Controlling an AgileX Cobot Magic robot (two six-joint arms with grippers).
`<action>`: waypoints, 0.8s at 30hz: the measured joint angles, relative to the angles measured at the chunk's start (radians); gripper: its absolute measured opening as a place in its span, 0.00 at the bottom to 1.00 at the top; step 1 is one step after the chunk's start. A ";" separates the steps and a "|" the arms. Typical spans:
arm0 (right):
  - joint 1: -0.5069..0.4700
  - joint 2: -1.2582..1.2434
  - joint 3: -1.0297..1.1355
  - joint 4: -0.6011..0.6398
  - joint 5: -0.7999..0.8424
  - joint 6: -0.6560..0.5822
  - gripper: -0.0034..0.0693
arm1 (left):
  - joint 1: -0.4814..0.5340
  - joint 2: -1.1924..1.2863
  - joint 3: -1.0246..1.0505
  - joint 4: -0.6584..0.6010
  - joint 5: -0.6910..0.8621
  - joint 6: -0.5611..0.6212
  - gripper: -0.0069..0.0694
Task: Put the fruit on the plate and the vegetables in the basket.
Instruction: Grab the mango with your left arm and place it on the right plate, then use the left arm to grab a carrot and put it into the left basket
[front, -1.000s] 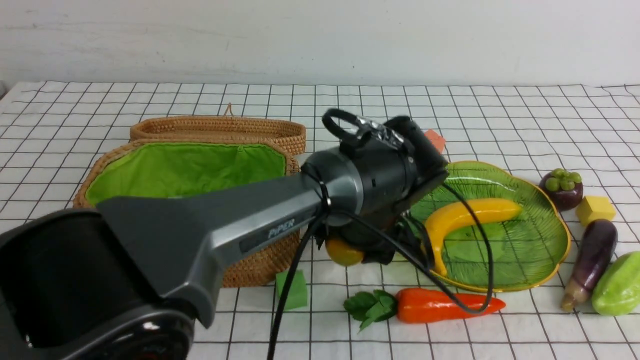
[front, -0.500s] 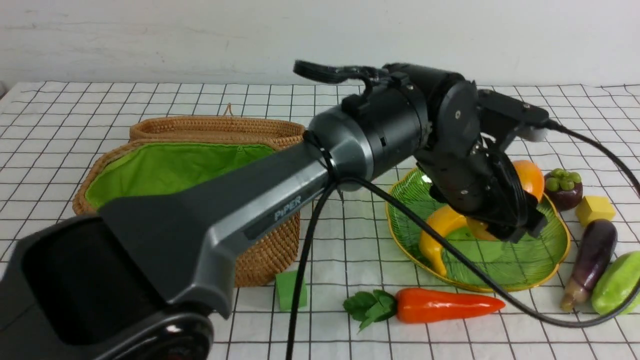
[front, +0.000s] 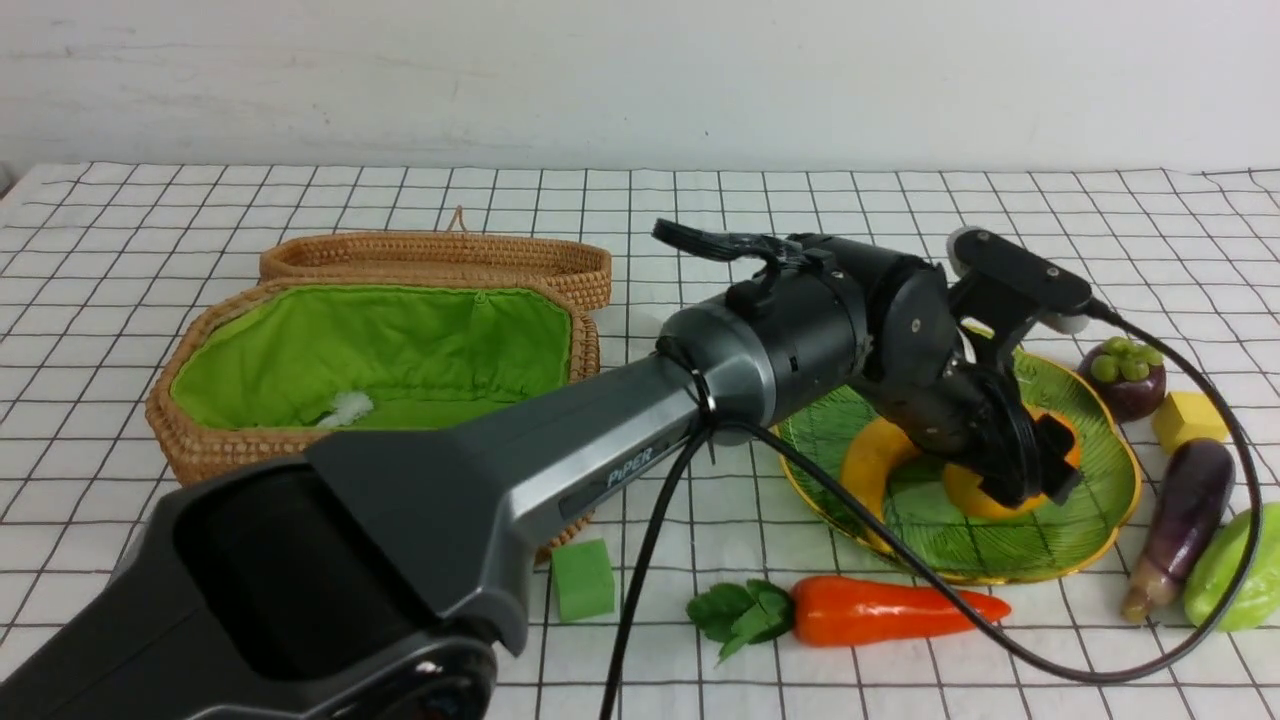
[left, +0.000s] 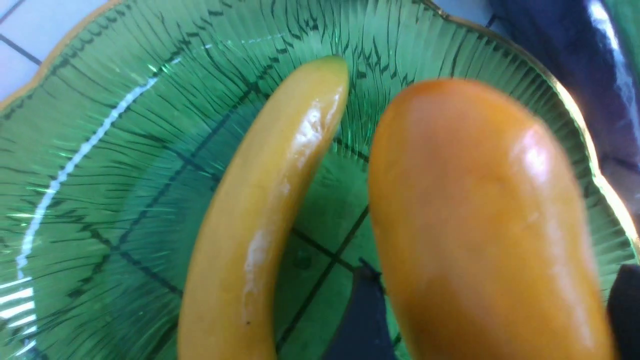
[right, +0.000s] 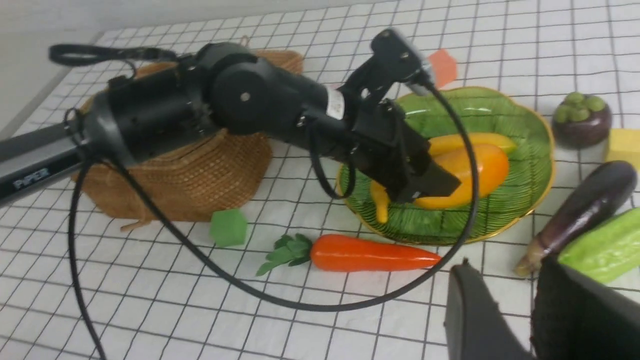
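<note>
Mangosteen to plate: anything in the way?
Nothing visible in the gap: the mangosteen sits just outside the right rim of the plate. On the plate itself, though, the left gripper is open over the mango on that side, beside the banana.

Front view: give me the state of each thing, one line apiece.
mango: on the plate, between the open left gripper jaws
banana: lying on the plate
mangosteen: on the table, off the plate
carrot: on the table
eggplant: on the table
green ridged piece: on the table
basket: lid open, no vegetable seen inside
right gripper: empty, opening unclear
</note>
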 joint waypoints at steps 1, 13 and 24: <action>0.000 0.000 0.000 0.000 0.002 0.003 0.34 | 0.000 -0.001 0.000 0.010 0.004 0.000 0.86; 0.000 0.000 0.000 0.040 0.008 -0.034 0.34 | 0.000 -0.210 0.000 0.099 0.416 -0.071 0.60; 0.000 0.000 0.000 0.168 0.011 -0.159 0.35 | 0.000 -0.591 0.356 0.096 0.576 -0.054 0.07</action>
